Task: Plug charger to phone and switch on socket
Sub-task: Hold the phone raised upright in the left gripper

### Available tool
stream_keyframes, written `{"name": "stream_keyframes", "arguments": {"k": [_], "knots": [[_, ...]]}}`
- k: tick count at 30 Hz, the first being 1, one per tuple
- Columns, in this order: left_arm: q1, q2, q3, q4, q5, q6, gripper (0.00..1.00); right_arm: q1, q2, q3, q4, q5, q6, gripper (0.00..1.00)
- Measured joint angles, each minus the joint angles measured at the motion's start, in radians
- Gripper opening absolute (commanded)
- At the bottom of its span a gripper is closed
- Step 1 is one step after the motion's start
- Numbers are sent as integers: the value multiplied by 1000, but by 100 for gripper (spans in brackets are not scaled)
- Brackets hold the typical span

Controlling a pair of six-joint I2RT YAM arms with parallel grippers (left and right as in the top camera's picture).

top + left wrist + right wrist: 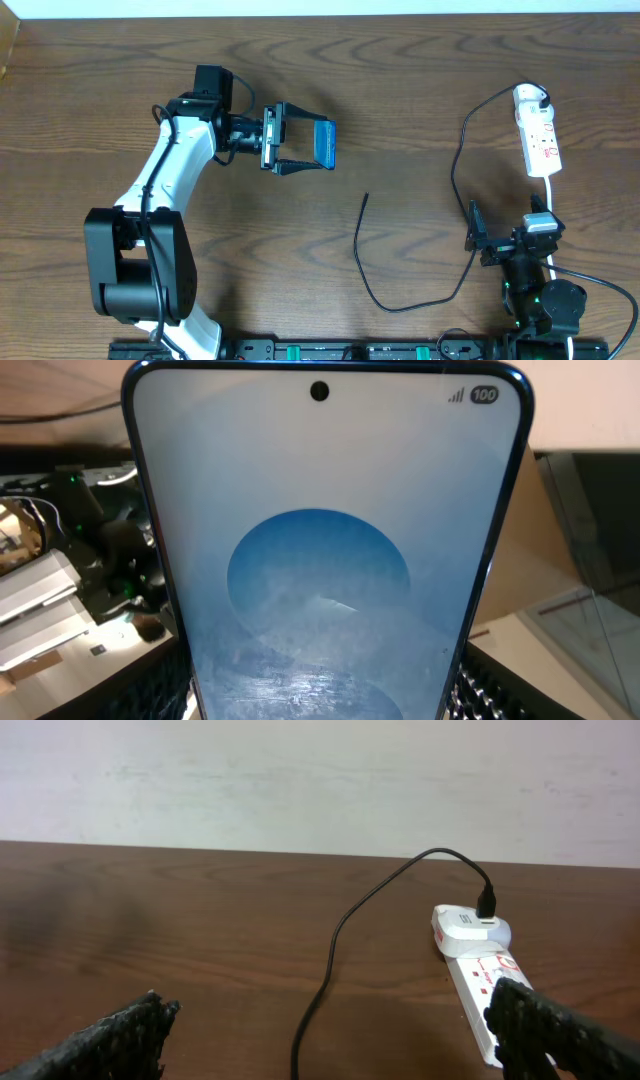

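Observation:
My left gripper [300,145] is shut on the phone [324,144], holding it on edge above the table at centre left. Its blue screen fills the left wrist view [320,560]. The charger, a thin black cable [420,300], runs from the white plug on the socket [538,135] down across the table; its free plug tip [366,197] lies at the centre. My right gripper [503,235] is open and empty, low at the right, below the socket. In the right wrist view the cable [330,970] runs between the fingers [330,1040] and the socket [475,965] lies ahead at the right.
The wooden table [100,100] ends at the far edge by a pale wall [300,780]. The arm bases and a black rail [330,350] sit along the near edge. A white lead [551,195] runs from the socket toward the right arm.

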Motion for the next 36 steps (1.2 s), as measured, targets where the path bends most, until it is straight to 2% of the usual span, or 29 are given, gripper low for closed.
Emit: {"name": "stream_keyframes", "arguments": {"k": [36], "knots": [[0, 0, 0, 0, 31, 23, 7, 0, 0, 0, 0, 0, 0, 99]]}}
